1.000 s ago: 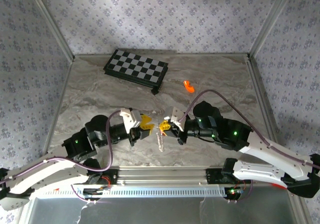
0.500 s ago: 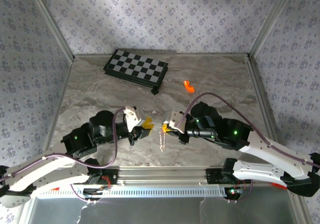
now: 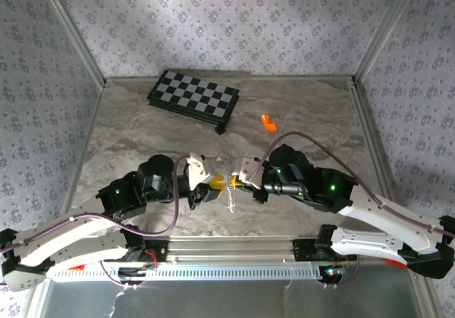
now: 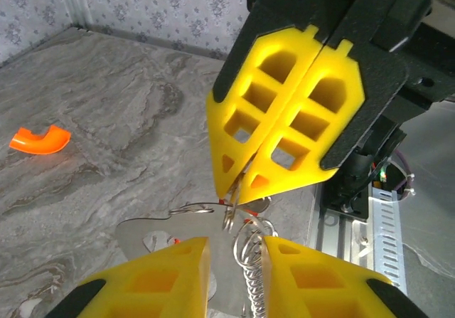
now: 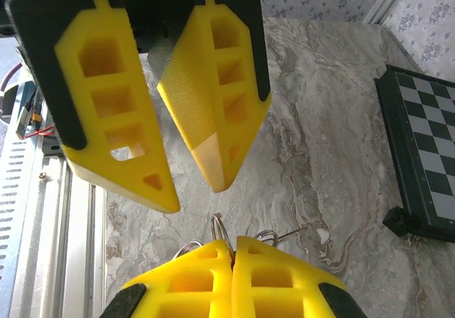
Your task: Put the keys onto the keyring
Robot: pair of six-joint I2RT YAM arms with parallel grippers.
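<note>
**Marbled tabletop, left arm closing on the held ring**

Marbled table (image 3: 128, 133), with the chequered board (image 3: 193, 99) and the orange piece (image 3: 267, 122) lying well back and out of the way. All the work is above the near edge.

The right gripper (image 3: 238, 181) has its pads pressed flat together on the keyring (image 4: 227, 215), pinching the wire loop at the very tips. The chain (image 3: 232, 200) hangs straight down from it, clear of the table.

Over the last second the left gripper (image 3: 215, 183) backed off a little, then came in again. It now sits tip to tip with the right one, closer than before. Its jaws stand apart with a narrow gap, and I see nothing between the pads in the right wrist view. The ring and chain have stayed where they were.

A red fleck (image 4: 227, 200) sits against the loop just under the right fingertips. It may be one of the keys, but it is too small to tell. I judge this a fresh approach to work on the ring.
</note>
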